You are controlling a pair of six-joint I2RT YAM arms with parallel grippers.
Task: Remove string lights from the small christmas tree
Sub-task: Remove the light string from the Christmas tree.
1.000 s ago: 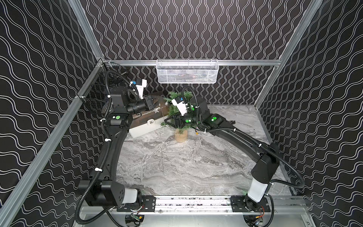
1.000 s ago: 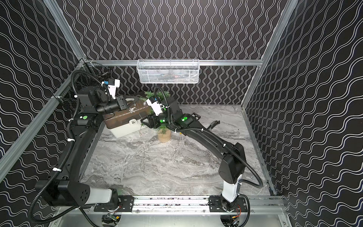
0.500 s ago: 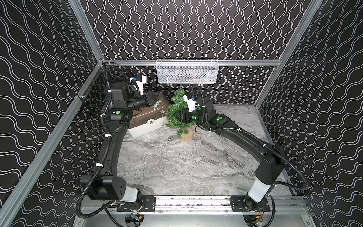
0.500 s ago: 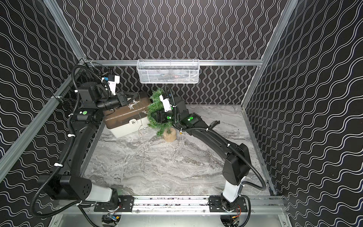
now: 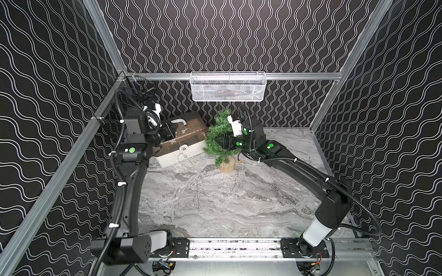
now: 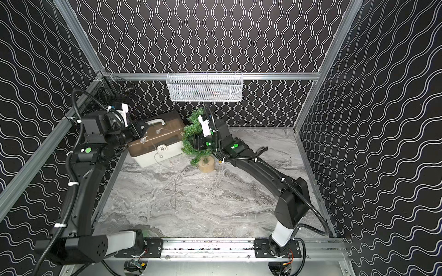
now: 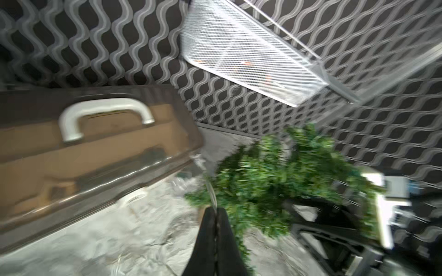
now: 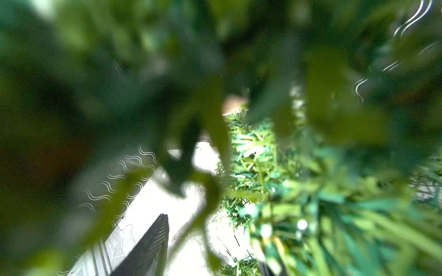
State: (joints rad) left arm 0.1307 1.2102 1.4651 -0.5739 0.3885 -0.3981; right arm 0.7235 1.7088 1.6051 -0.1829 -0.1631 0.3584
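The small christmas tree (image 5: 216,139) leans with its base on the worktop (image 5: 251,208). The string lights (image 7: 212,194) trail across the marble up to the left claw (image 7: 217,212), clenched on the wire above the box (image 5: 190,130). The right claw (image 5: 224,141) is buried in branches, and I cannot tell its grip.

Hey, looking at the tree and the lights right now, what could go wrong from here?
1. The left hand is shut on the string lights, which pass close by the branches of the small christmas tree; if they catch, pulling could tip the tree or snap the wire.
2. Wire also drapes over the box near its latch and may snag there.
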